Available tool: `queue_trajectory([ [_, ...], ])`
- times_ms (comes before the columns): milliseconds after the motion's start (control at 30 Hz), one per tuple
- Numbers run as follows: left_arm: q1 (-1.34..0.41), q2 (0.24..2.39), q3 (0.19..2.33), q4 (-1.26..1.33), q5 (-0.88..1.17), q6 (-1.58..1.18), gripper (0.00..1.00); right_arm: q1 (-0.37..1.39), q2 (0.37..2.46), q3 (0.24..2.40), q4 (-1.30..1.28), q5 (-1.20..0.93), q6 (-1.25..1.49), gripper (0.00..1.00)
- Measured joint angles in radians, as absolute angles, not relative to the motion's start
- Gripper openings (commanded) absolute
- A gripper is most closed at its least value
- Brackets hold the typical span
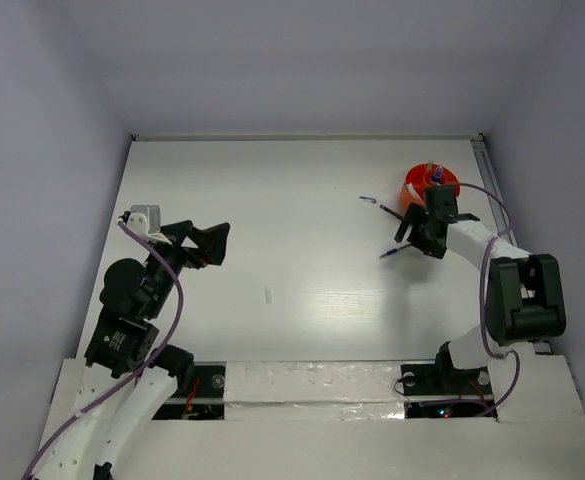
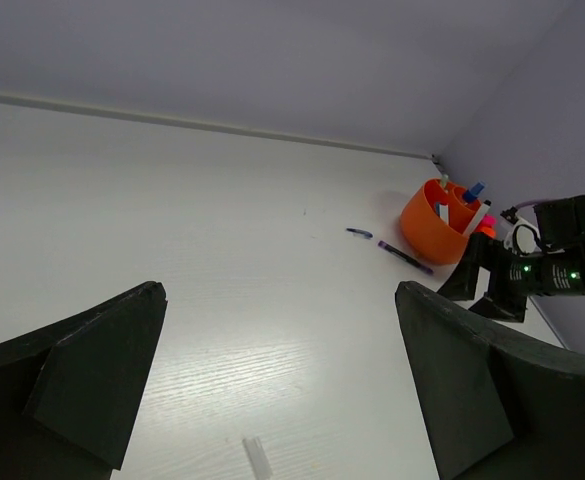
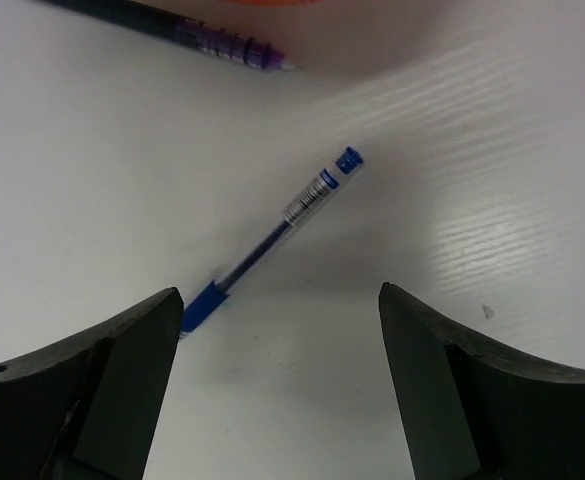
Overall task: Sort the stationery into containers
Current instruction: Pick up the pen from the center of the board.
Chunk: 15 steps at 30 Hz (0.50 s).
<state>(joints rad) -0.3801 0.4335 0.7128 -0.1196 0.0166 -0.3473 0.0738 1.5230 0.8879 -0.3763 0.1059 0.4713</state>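
The orange cup [image 1: 429, 186] stands at the far right and holds several items, among them a blue-capped piece and a pink marker [image 2: 486, 222]. A blue pen [image 3: 272, 240] lies on the table just ahead of my open, empty right gripper [image 3: 282, 350]; in the top view the pen [image 1: 392, 252] lies just left of that gripper [image 1: 415, 243]. A dark purple-tipped pen [image 1: 387, 210] and a small blue item [image 1: 367, 199] lie left of the cup. My left gripper [image 1: 217, 247] is open and empty, above the table at the left.
A small clear plastic piece [image 1: 268, 294] lies mid-table, also in the left wrist view [image 2: 258, 457] between my left fingers. The table is walled at the back and both sides. Purple cables run along both arms.
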Motion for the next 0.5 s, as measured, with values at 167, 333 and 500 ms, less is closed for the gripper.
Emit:
queue_trajectory([
  [167, -0.380, 0.434, 0.713, -0.120, 0.017, -0.347, 0.99, 0.074, 1.607, 0.933, -0.360, 0.097, 0.477, 0.75],
  [333, -0.380, 0.434, 0.713, -0.120, 0.017, -0.347, 0.99, 0.074, 1.659, 0.953, -0.358, 0.101, 0.470, 0.48],
  [500, -0.380, 0.434, 0.713, -0.120, 0.017, -0.347, 0.99, 0.074, 1.660, 0.953, -0.360, 0.083, 0.458, 0.35],
])
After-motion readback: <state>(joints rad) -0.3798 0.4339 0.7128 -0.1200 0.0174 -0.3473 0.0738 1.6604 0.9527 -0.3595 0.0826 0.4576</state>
